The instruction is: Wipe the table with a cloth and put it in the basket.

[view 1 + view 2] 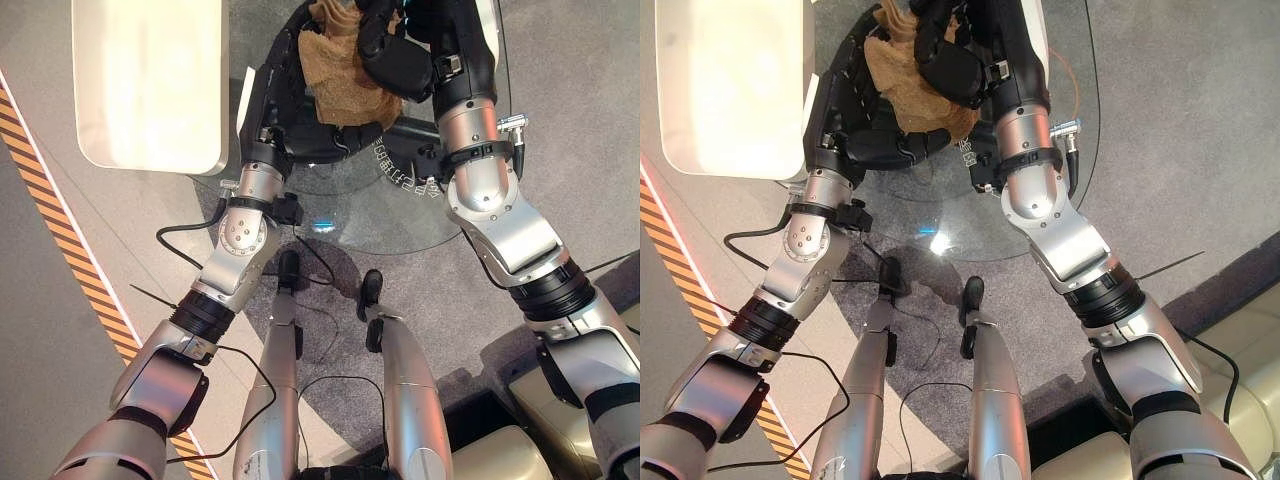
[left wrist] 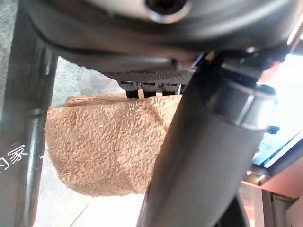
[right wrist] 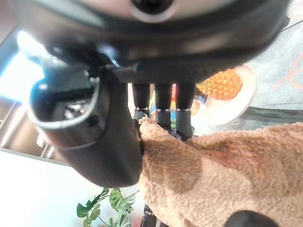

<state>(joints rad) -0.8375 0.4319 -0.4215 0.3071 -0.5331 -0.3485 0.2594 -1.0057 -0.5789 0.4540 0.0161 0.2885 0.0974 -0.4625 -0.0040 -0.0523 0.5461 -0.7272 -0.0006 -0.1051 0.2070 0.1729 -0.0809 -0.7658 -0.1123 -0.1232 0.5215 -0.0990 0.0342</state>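
Note:
A tan terry cloth (image 1: 340, 75) lies bunched over a round glass table (image 1: 400, 222). My right hand (image 1: 395, 58) rests on top of the cloth. In the right wrist view its fingers (image 3: 163, 111) and thumb (image 3: 102, 146) pinch a fold of the cloth (image 3: 222, 175). My left hand (image 1: 285, 105) lies against the cloth's left side, its fingers (image 1: 345, 138) nearly fully open. The left wrist view has the cloth (image 2: 104, 146) between that hand's fingers and its thumb (image 2: 208, 156).
A white tabletop (image 1: 150, 80) stands close at the left of the glass table. Orange-and-black striped tape (image 1: 60, 225) runs across the grey floor on the left. A beige sofa (image 1: 560, 415) sits at the lower right. An orange woven ball on a white plate (image 3: 225, 87) lies beyond the cloth.

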